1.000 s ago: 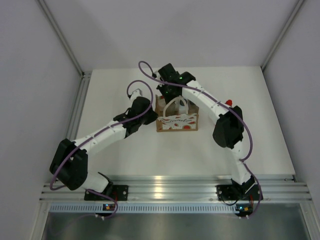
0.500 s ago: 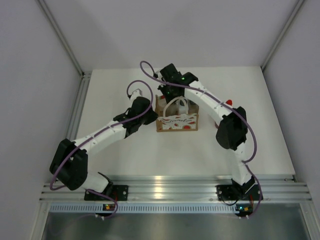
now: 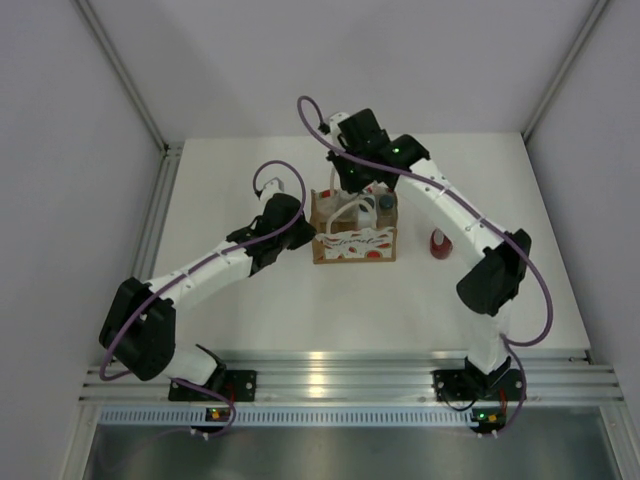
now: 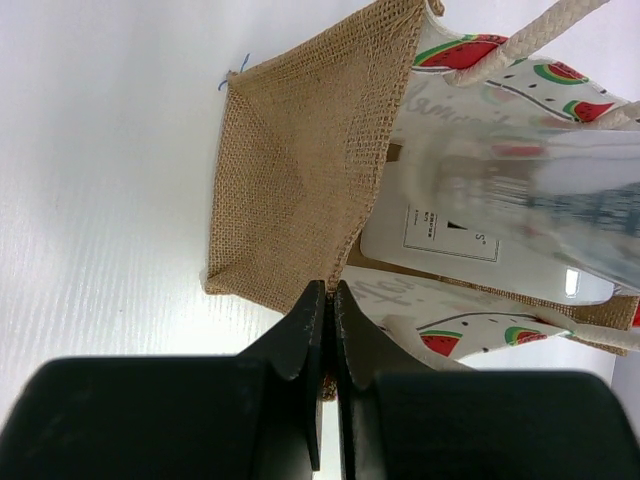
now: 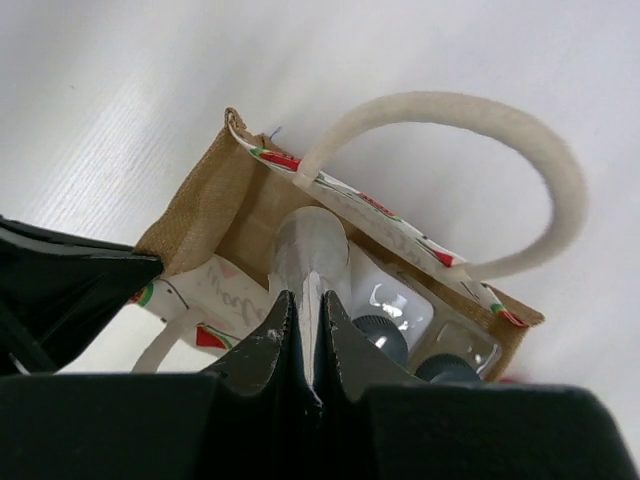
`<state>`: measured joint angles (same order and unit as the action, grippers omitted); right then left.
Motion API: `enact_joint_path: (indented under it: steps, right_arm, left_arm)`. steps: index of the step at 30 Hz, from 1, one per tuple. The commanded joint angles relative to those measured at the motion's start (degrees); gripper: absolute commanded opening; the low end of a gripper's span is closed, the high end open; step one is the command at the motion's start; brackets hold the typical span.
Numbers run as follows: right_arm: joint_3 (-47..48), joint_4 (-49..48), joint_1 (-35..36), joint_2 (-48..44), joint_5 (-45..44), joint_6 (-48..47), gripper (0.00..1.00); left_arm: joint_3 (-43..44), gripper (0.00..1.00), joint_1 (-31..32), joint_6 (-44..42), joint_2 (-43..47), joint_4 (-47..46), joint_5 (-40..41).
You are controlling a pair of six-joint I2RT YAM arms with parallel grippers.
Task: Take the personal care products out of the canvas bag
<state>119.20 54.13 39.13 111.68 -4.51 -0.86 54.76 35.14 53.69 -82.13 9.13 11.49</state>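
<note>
One bottle (image 3: 438,243) right of the bag (image 3: 355,244)

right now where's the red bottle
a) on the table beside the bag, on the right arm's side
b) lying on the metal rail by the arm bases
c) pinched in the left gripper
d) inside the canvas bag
a: in the top view the red bottle sits on the table, apart from the canvas bag and on the right arm's side of it.
</note>
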Motion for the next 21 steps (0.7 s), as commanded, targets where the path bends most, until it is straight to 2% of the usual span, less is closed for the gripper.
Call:
enact_joint_path:
  steps: [1,14,17,21]
  right_arm:
    - [1.1,-3.9,-0.5,-7.8,-3.3,0.4,0.0]
    - [3.1,-4.4,-1.9,-17.6,-9.6,3.7,0.0]
    - [2.6,-4.2,-3.8,-20.0,-10.9,3.9,0.0]
    - [-0.2,-4.1,-9.9,-23.1,-10.6,4.7,0.0]
  left_arm:
    - [-0.5,0.0,-0.1,-0.3,-0.9,4.0,0.6]
    - [-0.9,0.0,-0.1,-0.2,-0.4,4.1,0.6]
    - [-1.0,0.0,-0.1,-0.2,-0.1,4.0,0.6]
    - [-0.9,0.0,-0.1,0.0,-0.2,4.0,0.4]
